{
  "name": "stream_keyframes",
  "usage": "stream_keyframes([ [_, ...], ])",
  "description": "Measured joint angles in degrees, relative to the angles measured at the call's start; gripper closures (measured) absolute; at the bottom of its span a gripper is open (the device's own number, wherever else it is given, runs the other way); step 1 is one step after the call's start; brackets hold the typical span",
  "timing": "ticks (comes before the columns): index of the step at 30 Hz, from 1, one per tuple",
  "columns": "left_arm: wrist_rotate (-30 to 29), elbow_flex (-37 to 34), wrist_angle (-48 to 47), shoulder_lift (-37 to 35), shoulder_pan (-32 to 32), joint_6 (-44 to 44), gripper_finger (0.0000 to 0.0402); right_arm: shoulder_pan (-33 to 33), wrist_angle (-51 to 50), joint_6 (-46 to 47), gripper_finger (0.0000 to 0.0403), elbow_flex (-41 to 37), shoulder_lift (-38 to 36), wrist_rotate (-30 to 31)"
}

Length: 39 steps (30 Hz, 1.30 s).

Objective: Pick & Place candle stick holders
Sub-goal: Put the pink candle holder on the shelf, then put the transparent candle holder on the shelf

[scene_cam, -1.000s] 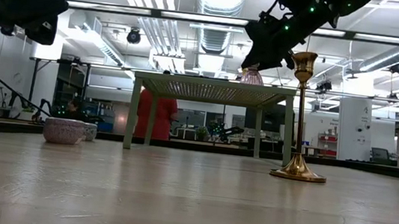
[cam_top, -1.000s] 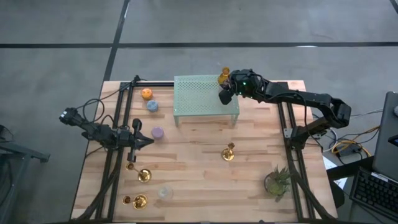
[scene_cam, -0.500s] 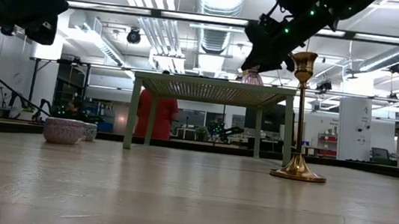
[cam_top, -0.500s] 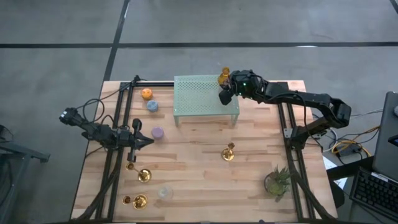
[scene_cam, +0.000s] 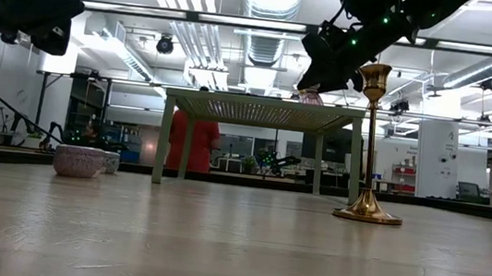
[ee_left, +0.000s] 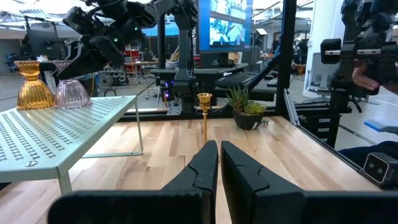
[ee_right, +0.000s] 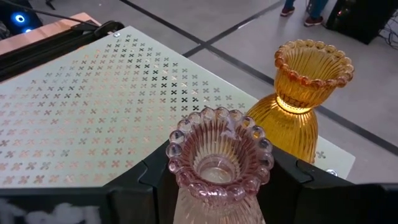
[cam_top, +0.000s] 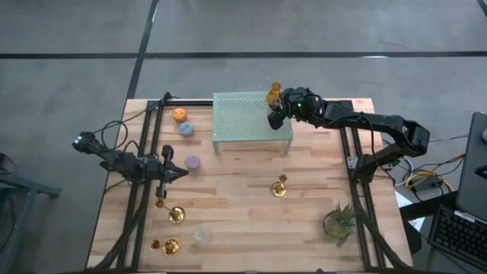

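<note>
A pink ribbed glass holder (ee_right: 217, 163) stands on the far right corner of the pale green mesh rack (cam_top: 247, 116), beside an amber ribbed holder (ee_right: 303, 93). My right gripper (cam_top: 275, 119) is part open around the pink one. My left gripper (cam_top: 172, 173) is shut and empty, hovering at the table's left by a purple cup (cam_top: 193, 162). A gold stemmed holder (cam_top: 280, 186) stands on its round base mid-table. More gold holders (cam_top: 176, 215) and a clear cup (cam_top: 202, 235) stand at the near left. Orange (cam_top: 179, 115) and blue (cam_top: 186, 129) cups stand left of the rack. My right gripper has the pink holder's ribbed body below its beaded rim (ee_right: 186, 186) between its two fingers (ee_right: 149, 177). The fingers slant down from above and from the table's right. The holder is upright, and in the left wrist view its base (ee_left: 73, 99) is on the rack top.
A small green potted plant (cam_top: 339, 221) stands near the table's near right corner. Dark arm frames (cam_top: 144, 152) run along both sides of the table. The amber holder stands right beside the pink one. Bare wood lies between the rack and the gold stemmed holder.
My right gripper has gone down a little with the pink holder, which now sits lower against the rack top in the low view.
</note>
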Motion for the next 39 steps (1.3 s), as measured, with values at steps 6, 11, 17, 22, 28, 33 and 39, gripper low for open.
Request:
stream_keyframes([
  [6, 0.00, 0.00, 0.00, 0.00, 0.00, 0.00, 0.0376, 0.00, -0.09, -0.23, 0.0202, 0.00, 0.00, -0.02],
  [11, -0.01, 0.00, 0.00, 0.00, 0.02, 0.00, 0.0376, 0.00, 0.90, -0.28, 0.0170, -0.04, 0.00, -0.02],
  [17, 0.00, 0.00, 0.00, 0.00, 0.02, 0.00, 0.0376, 0.00, 1.70, -0.63, 0.0130, 0.41, -0.24, -0.09],
  [22, -0.02, 0.00, 0.00, 0.00, 0.00, 0.01, 0.0376, 0.07, 0.57, -1.76, 0.0107, 1.80, -0.55, -0.17],
  [28, 0.00, 0.00, 0.00, 0.00, 0.01, 0.00, 0.0376, 0.22, 0.04, -2.78, 0.0090, 2.70, -2.14, -0.20],
  [33, 0.00, 0.00, 0.00, 0.00, 0.00, 0.00, 0.0376, 0.31, -0.82, -2.84, 0.0082, 2.67, -4.12, -0.22],
  [39, 0.00, 0.00, 0.00, 0.00, 0.00, 0.00, 0.0376, 2.36, -0.79, -4.33, 0.0078, 2.67, -6.66, -0.25],
])
